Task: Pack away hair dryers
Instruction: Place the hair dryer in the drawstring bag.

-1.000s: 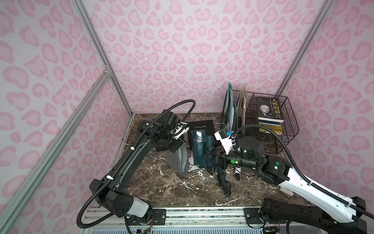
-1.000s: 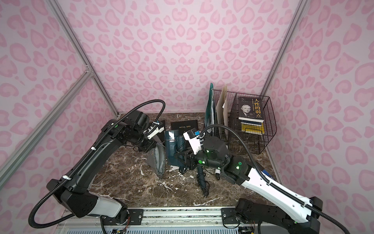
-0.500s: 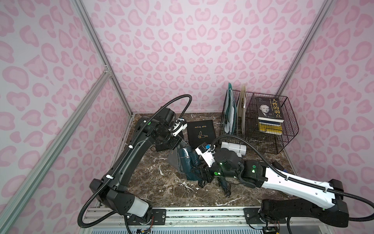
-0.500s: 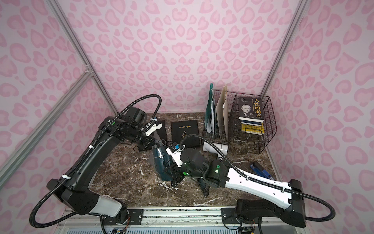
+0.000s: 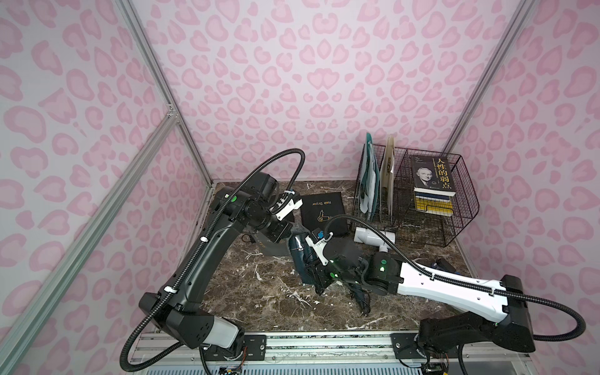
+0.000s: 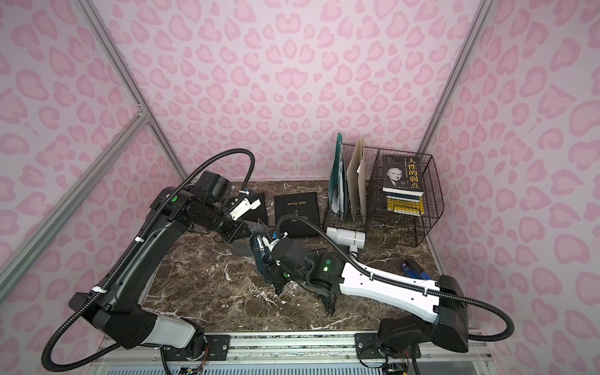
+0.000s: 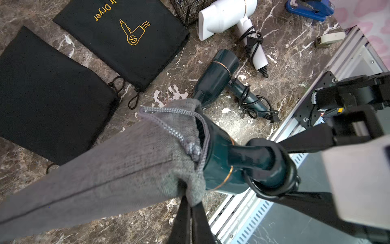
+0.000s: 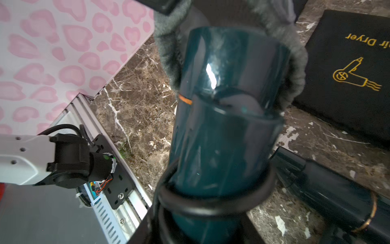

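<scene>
A dark teal hair dryer [image 7: 219,156] hangs above the table with its barrel nose inside the mouth of a grey pouch [image 7: 105,169]. My right gripper [image 8: 196,228] is shut on its handle, where the black cord is wound. My left gripper [image 7: 190,200] is shut on the grey pouch's rim and holds the mouth up. In both top views the two grippers meet left of centre, at the held dryer [image 5: 300,256] [image 6: 259,253]. A second teal hair dryer [image 7: 217,78] lies on the table below. A white hair dryer [image 5: 373,238] lies by the wire rack.
Two black pouches [image 7: 126,42] [image 7: 48,95] lie flat at the back. A wire basket [image 5: 454,201] with books and a file rack stands at the back right. A blue stapler [image 6: 414,268] and a tape dispenser [image 7: 329,38] lie at the right.
My right arm has swung left with the teal dryer, and its nose now sits in the grey pouch's mouth. My left gripper has held the pouch nearly in place.
</scene>
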